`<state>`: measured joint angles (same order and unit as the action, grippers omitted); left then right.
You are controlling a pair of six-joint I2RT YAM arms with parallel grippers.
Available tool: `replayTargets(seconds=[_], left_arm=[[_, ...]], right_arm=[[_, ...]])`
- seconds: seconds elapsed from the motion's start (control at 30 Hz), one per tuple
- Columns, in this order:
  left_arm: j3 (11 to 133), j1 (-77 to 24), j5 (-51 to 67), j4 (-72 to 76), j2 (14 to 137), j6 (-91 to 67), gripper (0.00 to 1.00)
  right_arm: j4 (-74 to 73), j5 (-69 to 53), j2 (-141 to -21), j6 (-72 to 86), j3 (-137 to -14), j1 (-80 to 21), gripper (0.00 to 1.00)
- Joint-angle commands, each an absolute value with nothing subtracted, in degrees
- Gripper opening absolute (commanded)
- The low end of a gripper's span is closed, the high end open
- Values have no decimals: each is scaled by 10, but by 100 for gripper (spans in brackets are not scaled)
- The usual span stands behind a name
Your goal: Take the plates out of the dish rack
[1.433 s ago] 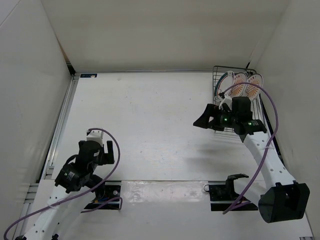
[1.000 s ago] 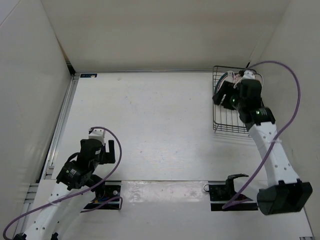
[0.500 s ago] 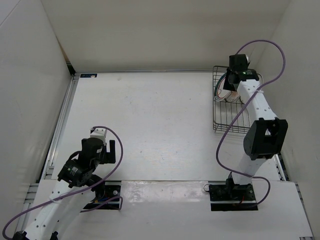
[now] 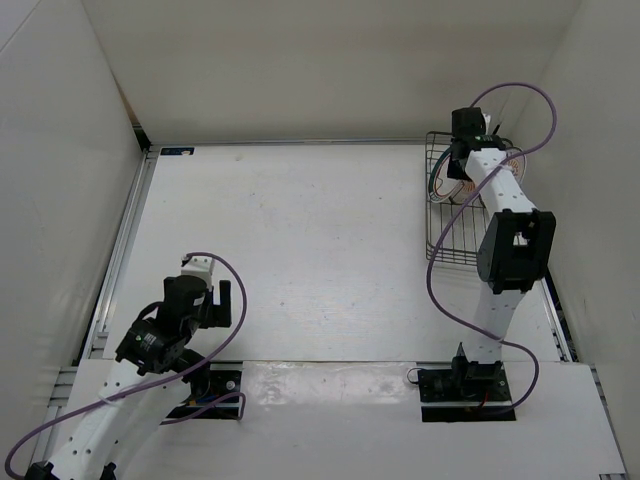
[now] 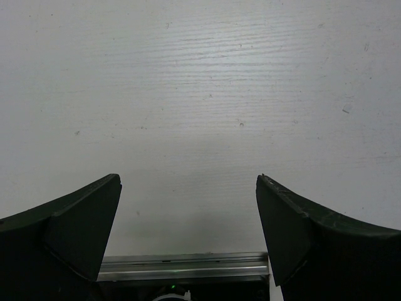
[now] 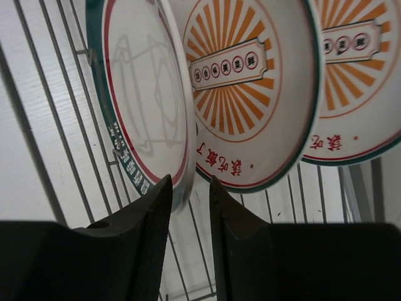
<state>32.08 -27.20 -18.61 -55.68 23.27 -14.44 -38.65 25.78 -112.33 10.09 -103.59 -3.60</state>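
worktop (image 4: 300, 250): white, flat; bears the dish rack at its far right corner.

dish rack (image 4: 450, 250): dark wire basket; holds all three plates, upright on edge, faces side by side in one row.

right arm (image 4: 510, 250): stretched out over the rack, clearly the nearer. left arm (image 4: 160, 335): folded at the near left, well apart from the rack.

plates: white plate (image 6: 141, 94) with green and red rim rings at the left end of the row in the right wrist view; orange sunburst plate (image 6: 250, 94) just beside it; second orange plate (image 6: 357, 81) further right, partly out of frame.

right gripper (image 6: 190, 188): directly before the white plate's lower rim, jaws narrow, one on each side of that edge. Cannot tell whether pinched firm.

left gripper (image 5: 188, 182): spread wide, grasping nothing, over bare worktop.

next move, as judged: lift along the white plate's own plane, clear of its orange neighbour.
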Motion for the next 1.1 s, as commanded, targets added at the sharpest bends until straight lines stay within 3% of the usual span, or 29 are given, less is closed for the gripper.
replayTargets(seconds=[0.0,0.1,0.2,0.23,0.3,0.67,0.83,0.97,1.07], left_arm=[[318,-270,-182,-555,243,-142,100],[320,-271,-180,-555,247,-142,100],[320,-272,-182,-556,248,-142,100],[320,-271,-181,-556,250,-142,100],[322,-271,-182,-560,254,-141,100],[324,-270,-181,-562,263,-142,100],[326,-271,-184,-565,265,-144,100],[327,-272,-190,-568,265,-146,100],[329,-271,-193,-568,265,-149,100]], right_arm=[[-369,263,-1138,109,-1060,-30,34],[-367,251,-1162,117,-1067,-31,33],[-368,247,-1175,120,-1078,-31,15],[-371,250,-1175,117,-1078,-29,4],[-382,260,-1173,112,-1080,-31,0],[-418,306,-1086,97,-1068,-33,0],[-393,384,-1000,99,-1094,-44,0],[-346,279,-912,107,-1067,-51,0],[-364,92,-884,159,-1063,-61,0]])
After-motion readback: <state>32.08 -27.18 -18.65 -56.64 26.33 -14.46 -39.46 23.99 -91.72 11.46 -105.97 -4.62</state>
